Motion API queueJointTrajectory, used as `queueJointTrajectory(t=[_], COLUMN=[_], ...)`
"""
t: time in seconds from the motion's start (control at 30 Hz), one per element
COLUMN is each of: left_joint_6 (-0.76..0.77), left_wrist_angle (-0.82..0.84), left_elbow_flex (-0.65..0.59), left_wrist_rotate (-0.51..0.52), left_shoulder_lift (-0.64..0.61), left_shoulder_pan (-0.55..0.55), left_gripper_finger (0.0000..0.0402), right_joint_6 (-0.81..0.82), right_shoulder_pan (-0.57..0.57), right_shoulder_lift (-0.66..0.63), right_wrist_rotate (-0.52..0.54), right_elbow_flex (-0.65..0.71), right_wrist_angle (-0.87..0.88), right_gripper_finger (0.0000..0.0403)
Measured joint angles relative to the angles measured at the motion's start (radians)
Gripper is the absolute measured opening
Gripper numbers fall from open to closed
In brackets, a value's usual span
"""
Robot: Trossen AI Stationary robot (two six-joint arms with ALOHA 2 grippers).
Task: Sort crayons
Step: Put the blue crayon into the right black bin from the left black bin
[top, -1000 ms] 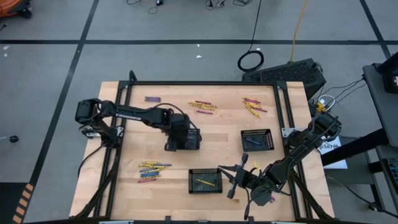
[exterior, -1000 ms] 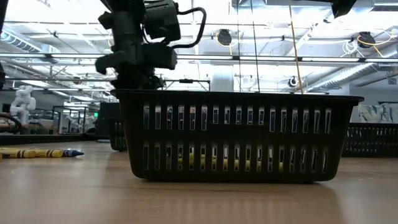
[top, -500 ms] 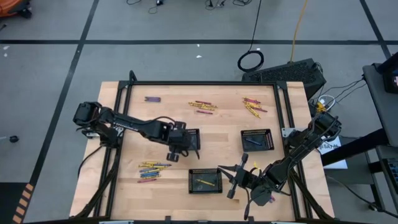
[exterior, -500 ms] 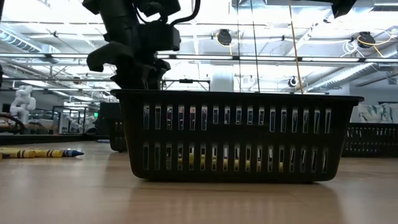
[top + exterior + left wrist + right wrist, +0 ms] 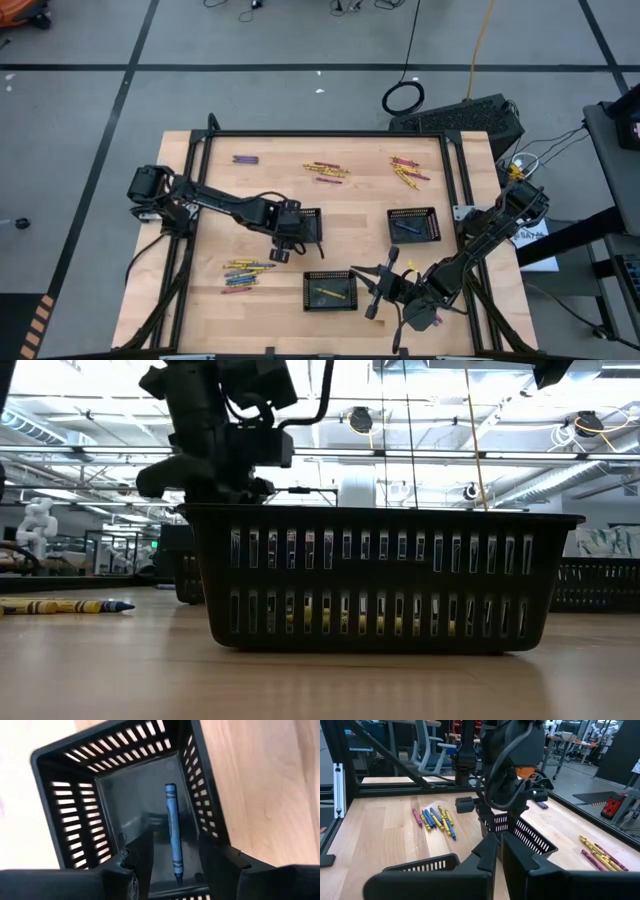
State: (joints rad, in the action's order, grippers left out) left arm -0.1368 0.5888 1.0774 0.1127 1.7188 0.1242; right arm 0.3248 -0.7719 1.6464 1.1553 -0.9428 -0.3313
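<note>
Apparently between crayons, the left gripper (image 5: pixel 172 851) hung open and empty over the tray (image 5: pixel 75 805) holding a blue crayon (image 5: pixel 173 834), with the near pile (image 5: pixel 246 272) likely next.

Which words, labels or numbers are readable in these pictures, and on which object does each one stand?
None can be read.
Left arm: pale lettering along the link, too small to read.
Blue crayon in the basket: wrapper shows no legible print.
Yellow crayon on the table: dark marks, too blurred.
</note>
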Motion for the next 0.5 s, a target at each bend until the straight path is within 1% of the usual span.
queueJointTrajectory(t=[0.1,0.17,0.4,0.5], left_joint_6=[0.000,0.000,-0.001,-0.001], left_wrist_angle=[0.002,0.006,0.011,0.031], left_elbow_flex=[0.000,0.000,0.000,0.000], left_wrist_rotate=[0.000,0.001,0.005,0.008], left_shoulder_lift=[0.010,0.010,0.010,0.010], left_shoulder_pan=[0.000,0.000,0.000,0.000], left_gripper_finger=[0.0157,0.0147,0.0076,0.0053], right_joint_6=[0.000,0.001,0.003,0.003], right_shoulder_pan=[0.000,0.000,0.000,0.000], right_shoulder_lift=[0.000,0.000,0.000,0.000], right_wrist_rotate=[0.000,0.000,0.000,0.000], right_elbow_flex=[0.000,0.000,0.000,0.000], right_wrist_angle=[0.000,0.000,0.000,0.000], right_gripper_finger=[0.0013,0.0013,0.0013,0.0013])
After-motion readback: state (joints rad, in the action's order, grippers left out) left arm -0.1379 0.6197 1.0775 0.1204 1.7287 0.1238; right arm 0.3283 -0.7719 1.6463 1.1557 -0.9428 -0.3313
